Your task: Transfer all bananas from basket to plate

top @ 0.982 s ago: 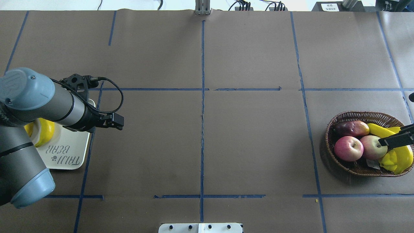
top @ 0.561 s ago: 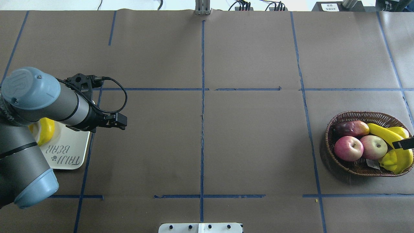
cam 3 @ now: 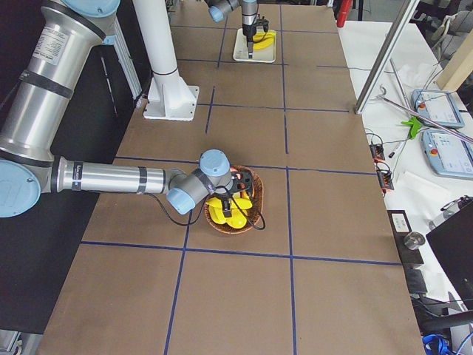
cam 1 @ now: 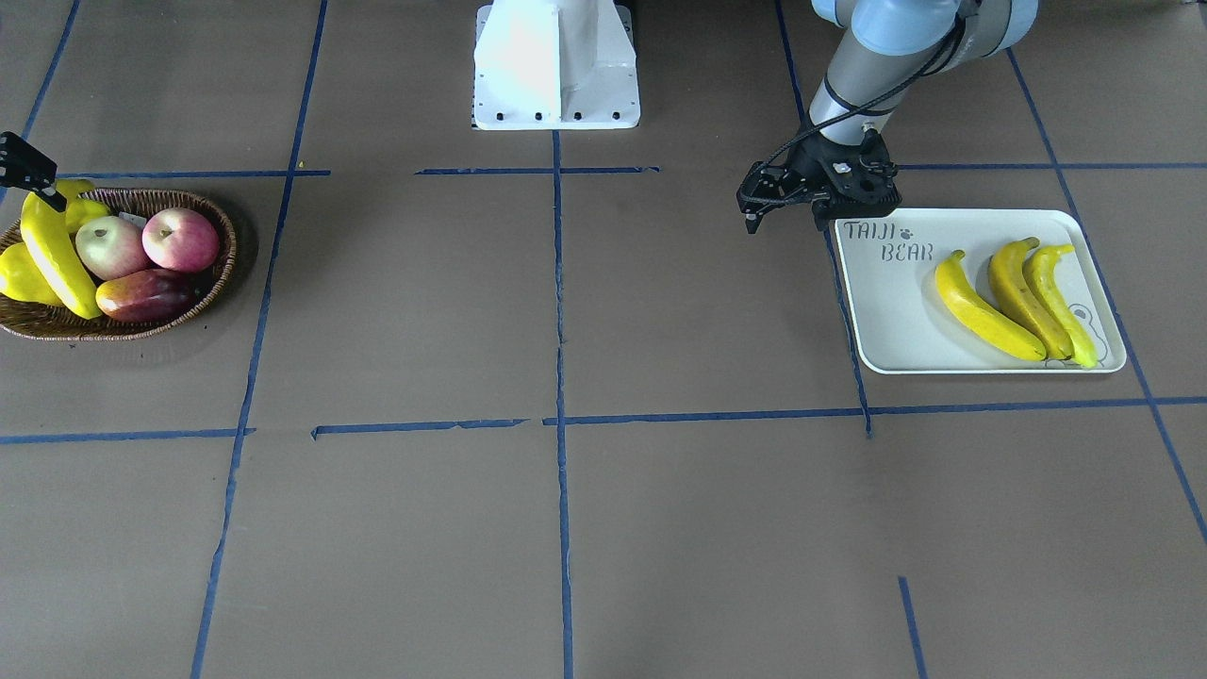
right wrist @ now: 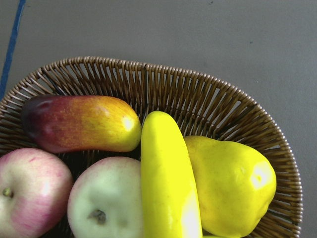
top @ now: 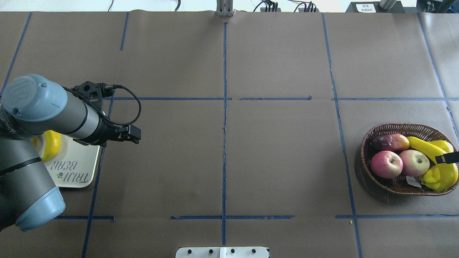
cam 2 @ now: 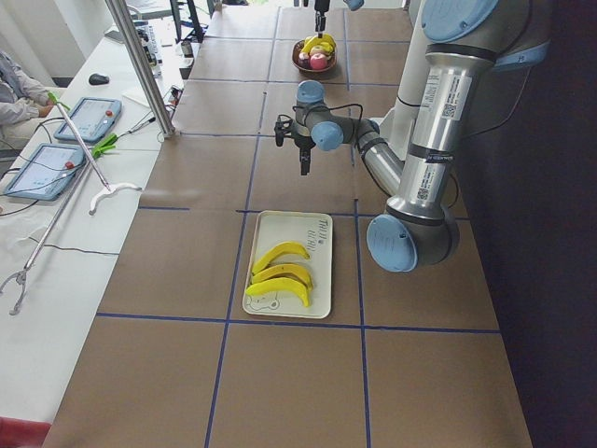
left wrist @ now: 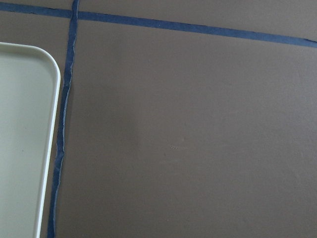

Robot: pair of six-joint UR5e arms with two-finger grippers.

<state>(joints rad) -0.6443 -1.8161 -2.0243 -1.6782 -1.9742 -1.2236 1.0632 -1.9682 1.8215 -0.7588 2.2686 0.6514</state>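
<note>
Three bananas [cam 1: 1023, 297] lie side by side on the white TAIJI BEAR plate [cam 1: 886, 311]. The plate also shows in the overhead view [top: 77, 168], partly under my left arm. One banana [top: 428, 150] lies in the wicker basket [top: 364, 150], and the right wrist view shows it [right wrist: 166, 183] close below. My left gripper [cam 1: 783, 224] hangs empty beside the plate's inner edge, jaws apart. Only the tip of my right gripper [top: 448, 157] shows, over the basket's outer side above the banana. I cannot tell whether it is open or shut.
The basket also holds two apples [top: 386, 164], a red-yellow mango-like fruit [top: 391, 142] and yellow pears [right wrist: 228, 183]. The robot's white base [cam 1: 556, 66] stands at the table's near edge. Blue tape lines cross the brown table cover.
My right gripper has come lower over the basket and moved toward the table's right edge. My left gripper shifted slightly away from the plate, then held still.
</note>
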